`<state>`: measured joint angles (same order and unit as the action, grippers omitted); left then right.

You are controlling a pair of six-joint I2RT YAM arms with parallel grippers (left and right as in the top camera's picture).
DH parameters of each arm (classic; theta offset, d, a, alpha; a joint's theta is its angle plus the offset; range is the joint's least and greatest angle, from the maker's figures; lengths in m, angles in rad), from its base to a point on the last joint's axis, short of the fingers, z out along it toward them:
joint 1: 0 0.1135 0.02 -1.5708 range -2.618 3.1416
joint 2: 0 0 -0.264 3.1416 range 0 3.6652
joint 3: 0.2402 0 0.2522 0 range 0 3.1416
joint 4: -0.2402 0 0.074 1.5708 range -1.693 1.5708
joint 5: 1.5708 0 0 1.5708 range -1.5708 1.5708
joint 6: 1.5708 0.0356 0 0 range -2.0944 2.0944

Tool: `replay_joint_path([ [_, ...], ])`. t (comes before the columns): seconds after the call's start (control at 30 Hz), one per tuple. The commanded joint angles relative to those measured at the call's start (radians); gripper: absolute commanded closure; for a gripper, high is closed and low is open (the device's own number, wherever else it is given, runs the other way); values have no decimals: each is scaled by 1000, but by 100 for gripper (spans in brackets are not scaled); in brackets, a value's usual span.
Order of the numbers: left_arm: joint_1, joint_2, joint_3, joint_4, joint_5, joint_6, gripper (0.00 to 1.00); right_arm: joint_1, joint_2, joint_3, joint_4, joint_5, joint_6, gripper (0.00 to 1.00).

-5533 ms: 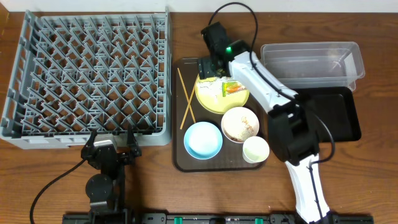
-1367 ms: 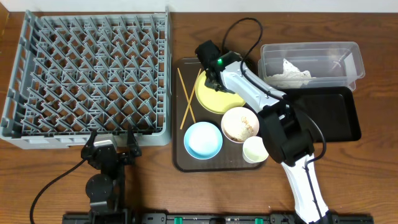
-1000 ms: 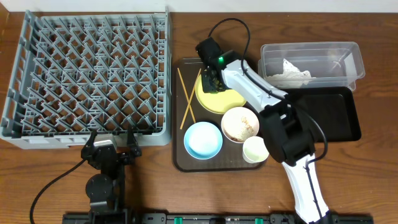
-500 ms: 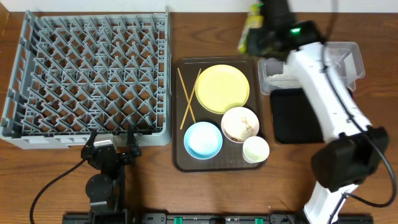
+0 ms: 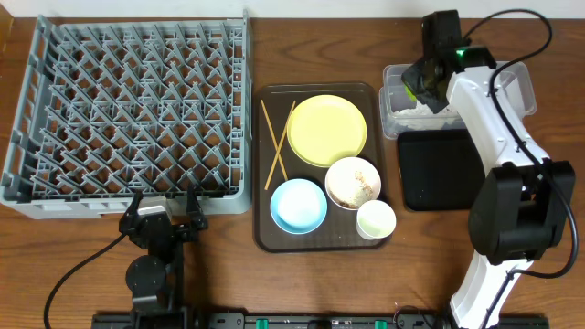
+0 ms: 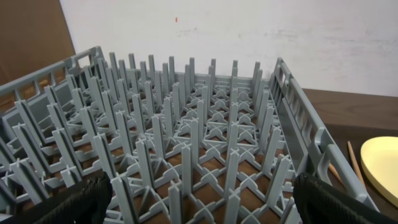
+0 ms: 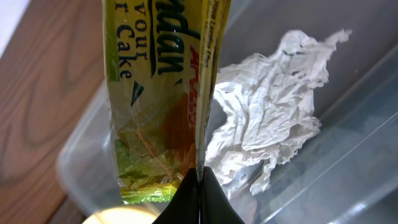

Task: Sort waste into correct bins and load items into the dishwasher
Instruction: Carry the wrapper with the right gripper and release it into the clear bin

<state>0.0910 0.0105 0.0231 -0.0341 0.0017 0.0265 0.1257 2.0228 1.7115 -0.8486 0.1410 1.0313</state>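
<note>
My right gripper [image 5: 420,89] is shut on the green-and-orange snack wrapper [image 7: 163,93], which hangs over the left end of the clear tub [image 5: 512,91]. In the right wrist view the fingertips [image 7: 200,182] pinch the wrapper's seam, and the crumpled white tissue [image 7: 264,134] lies in the tub below. The brown tray holds the yellow plate [image 5: 326,130], the white bowl [image 5: 353,182] with rice scraps, the light blue bowl [image 5: 298,205], the green cup [image 5: 376,219] and two chopsticks [image 5: 274,142]. My left gripper [image 5: 164,216] rests open at the near edge of the grey dish rack [image 5: 128,110].
The black tray [image 5: 439,174] lies just in front of the clear tub, right of the brown serving tray [image 5: 265,233]. In the left wrist view, rack pegs [image 6: 199,143] fill the space ahead, and the plate's edge [image 6: 382,168] shows at far right.
The right gripper lifted the wrapper off the yellow plate and carried it up and right, over the clear tub. The black tray has not moved. The left arm has not moved.
</note>
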Motion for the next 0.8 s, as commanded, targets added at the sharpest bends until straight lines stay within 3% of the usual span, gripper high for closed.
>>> replay_joint_path([
  [0.0,3,-5,-19,-39,-9,-1,6,-8,7,-4,7,38,74,98],
  [0.17,3,-5,-19,-39,-9,-1,6,-8,-18,-4,7,38,16,66],
  [0.37,3,-5,-19,-39,-9,-1,6,-7,-100,-4,10,19,-156,56],
  [0.6,3,-5,-19,-39,-9,-1,6,23,-225,-4,81,-238,-637,42],
  [0.77,3,-5,-19,-39,-9,-1,6,95,-244,-5,-2,-281,-707,39],
])
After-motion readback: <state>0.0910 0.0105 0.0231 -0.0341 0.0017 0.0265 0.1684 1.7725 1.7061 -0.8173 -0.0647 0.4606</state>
